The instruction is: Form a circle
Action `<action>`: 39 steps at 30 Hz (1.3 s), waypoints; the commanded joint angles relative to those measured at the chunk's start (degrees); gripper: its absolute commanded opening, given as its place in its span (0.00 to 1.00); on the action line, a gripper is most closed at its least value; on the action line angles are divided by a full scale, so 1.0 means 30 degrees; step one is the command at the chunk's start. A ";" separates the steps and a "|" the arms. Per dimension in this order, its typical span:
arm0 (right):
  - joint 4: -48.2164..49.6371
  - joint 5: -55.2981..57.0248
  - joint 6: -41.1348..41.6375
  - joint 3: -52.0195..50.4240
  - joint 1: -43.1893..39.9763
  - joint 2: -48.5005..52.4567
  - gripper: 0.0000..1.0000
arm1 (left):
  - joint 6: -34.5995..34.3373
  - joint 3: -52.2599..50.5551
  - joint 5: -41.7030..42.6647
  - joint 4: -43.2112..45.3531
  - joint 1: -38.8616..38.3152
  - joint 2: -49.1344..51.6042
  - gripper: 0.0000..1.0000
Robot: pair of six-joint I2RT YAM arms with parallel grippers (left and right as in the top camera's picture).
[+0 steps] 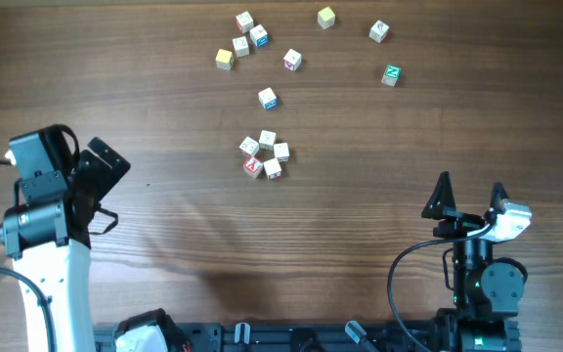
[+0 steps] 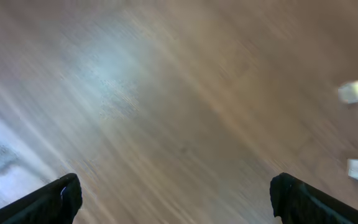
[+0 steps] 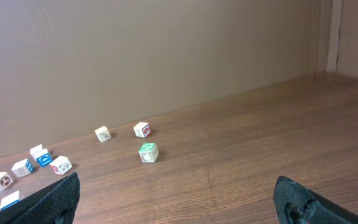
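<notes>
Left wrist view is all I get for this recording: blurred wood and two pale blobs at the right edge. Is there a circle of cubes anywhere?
Observer: Yes. Overhead shows the circle mid-table: five small cubes packed in a tight ring, among them one red-faced cube.
Operator: Any cubes outside it?
Observer: Nine loose cubes lie scattered beyond it, toward the far side of the table.
Operator: Is the right gripper holding one?
Observer: No. The right gripper is open and empty, close to its own base and apart from every cube.
</notes>
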 commanded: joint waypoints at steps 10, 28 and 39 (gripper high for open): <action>0.0029 0.0015 -0.0335 -0.0029 -0.0117 -0.0277 1.00 | 0.1144 -0.8808 0.0772 0.8167 -0.4524 -1.0550 1.00; 0.0029 0.0015 -0.0335 -0.0029 -0.0117 -0.0277 1.00 | 0.2616 -1.3930 0.2871 1.2706 -0.4524 -1.7056 1.00; 0.0029 0.0015 -0.0335 -0.0029 -0.0117 -0.0277 1.00 | 0.2601 -1.7682 0.2594 1.5744 -0.5020 -1.9722 1.00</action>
